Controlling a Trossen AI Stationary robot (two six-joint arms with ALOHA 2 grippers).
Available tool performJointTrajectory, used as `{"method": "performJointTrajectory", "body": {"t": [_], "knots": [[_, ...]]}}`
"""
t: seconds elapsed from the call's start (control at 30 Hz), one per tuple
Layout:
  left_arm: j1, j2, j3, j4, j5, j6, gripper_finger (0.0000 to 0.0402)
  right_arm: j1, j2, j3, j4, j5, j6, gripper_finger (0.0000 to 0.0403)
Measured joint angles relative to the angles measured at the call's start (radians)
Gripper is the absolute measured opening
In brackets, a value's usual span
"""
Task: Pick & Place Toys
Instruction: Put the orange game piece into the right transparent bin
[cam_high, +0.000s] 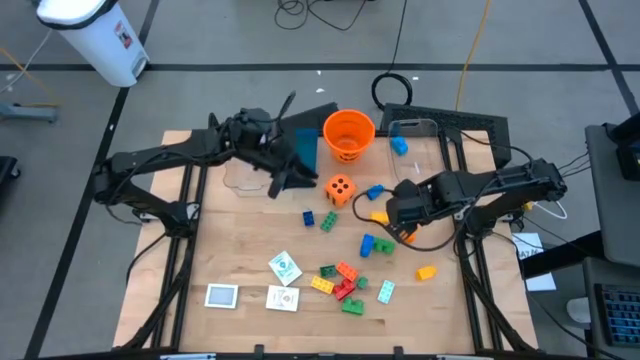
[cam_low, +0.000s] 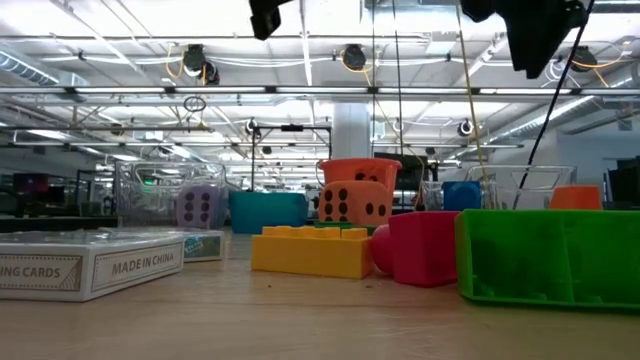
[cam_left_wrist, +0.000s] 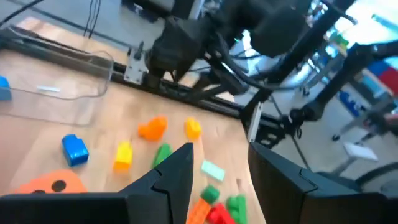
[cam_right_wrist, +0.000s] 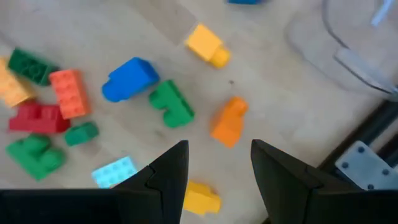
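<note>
white cards (cam_high: 284, 267) number three, one orange die (cam_high: 340, 189); both hands, left (cam_high: 290, 178) and right (cam_high: 398, 225), spread, empty.

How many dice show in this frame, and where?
2. The orange die sits on the table just in front of the orange bucket. A purple die shows only in the low view, inside a clear bin. Others may be hidden.
</note>
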Motion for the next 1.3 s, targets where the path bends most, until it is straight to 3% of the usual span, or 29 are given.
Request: {"method": "performJointTrajectory", "body": {"t": [0.27,0.47,0.63,0.8,1.0,1.3], "knots": [[-0.078,-0.041,0.000,-0.173,-0.117,0.063,0.0159,-0.037,0.000,-0.072,-0.011,0.022,0.016,0.0180],[-0.118,-0.090,0.000,-0.202,-0.196,0.073,0.0159,-0.069,0.000,-0.203,0.038,-0.071,-0.002,0.0225],[-0.133,-0.111,0.000,-0.214,-0.250,0.080,0.0159,-0.094,0.000,-0.324,0.199,-0.159,-0.014,0.0259],[-0.135,-0.109,0.000,-0.229,-0.259,0.079,0.0159,-0.128,0.000,-0.413,0.334,-0.215,-0.004,0.0284],[-0.135,-0.106,0.000,-0.232,-0.265,0.080,0.0159,-0.144,0.000,-0.465,0.353,-0.237,0.004,0.0304],[-0.134,-0.106,0.000,-0.232,-0.267,0.087,0.0159,-0.159,0.000,-0.556,0.474,-0.316,0.038,0.0308]]}}
